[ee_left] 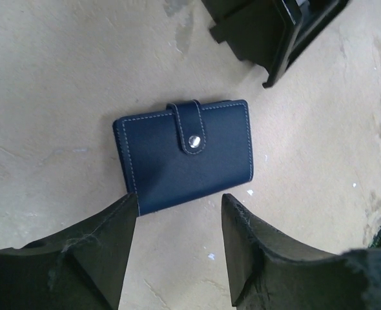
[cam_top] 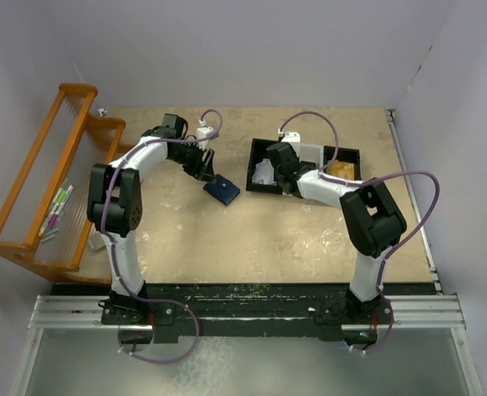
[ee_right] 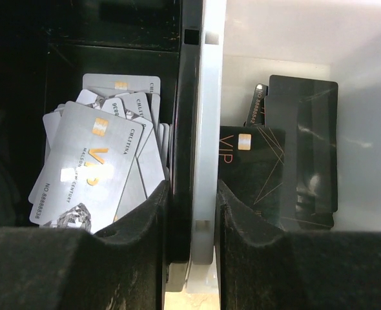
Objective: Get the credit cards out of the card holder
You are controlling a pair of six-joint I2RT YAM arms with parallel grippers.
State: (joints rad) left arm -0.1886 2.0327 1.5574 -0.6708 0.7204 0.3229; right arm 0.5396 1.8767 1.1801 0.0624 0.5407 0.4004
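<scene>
"Navy card holder (cam_top: 224,190), top view: where?" the checker asks.

"Flat on the table (cam_top: 227,239), left of the black tray (cam_top: 348,151), near it but apart," the annotator says. "Left gripper (cam_top: 202,167) hangs just beside it. Right gripper (cam_top: 281,169) is down in the tray. Orange rack (cam_top: 78,89) far left, not involved."

"Left wrist?"

"Holder closed, strap (ee_left: 190,126) fastened over the front, snap (ee_left: 193,141) facing up. Jaws apart, one fingertip at each end of the holder's near edge, gripping nothing. Whether a tip brushes the corner is hard to call."

"Right wrist?"

"Fingers straddle the divider (ee_right: 200,129) between two compartments. Silver cards (ee_right: 100,161) are piled on one side, black cards (ee_right: 300,148) on the other. The gap is narrow. Pinching the wall or just beside it, cannot tell."

"Handling?"

"Judgement only: light and thin, semi-stiff covers, smooth skin that is likely slippery, so it would probably skate on the table under a push. The best hold looks like a pinch across the body at the long edges, clear of the strap, leaving the snap free for the other arm to pop. Holder is shut, so any cards inside are hidden."
</scene>
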